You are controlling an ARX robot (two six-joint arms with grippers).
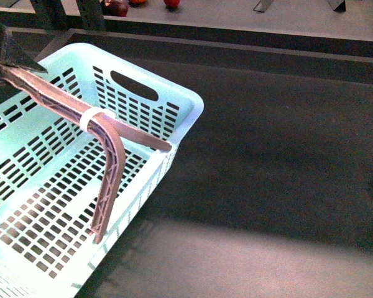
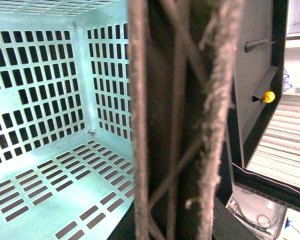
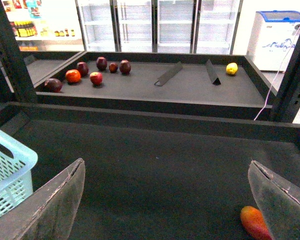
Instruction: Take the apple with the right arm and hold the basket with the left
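Observation:
The pale mint basket (image 1: 174, 99) hangs tilted at the left of the front view. Its mauve ribbed handle (image 1: 109, 146) with a white band runs up to my left gripper (image 1: 11, 65), which is shut on it. In the left wrist view the handle (image 2: 140, 125) fills the middle, with the basket's slotted inside (image 2: 45, 100) empty beside it. My right gripper (image 3: 166, 162) is open low over the dark shelf. A red apple (image 3: 251, 221) with yellow-orange patches lies by its right finger (image 3: 280, 200), partly hidden. A basket corner (image 3: 10, 165) shows beyond the other finger.
A raised lip (image 3: 155, 117) separates the near shelf from a far shelf holding several maroon and red-orange fruits (image 3: 96, 78), a yellow fruit (image 3: 232, 68) and two slanted dividers (image 3: 168, 74). Dark metal uprights (image 3: 10, 50) stand at both sides.

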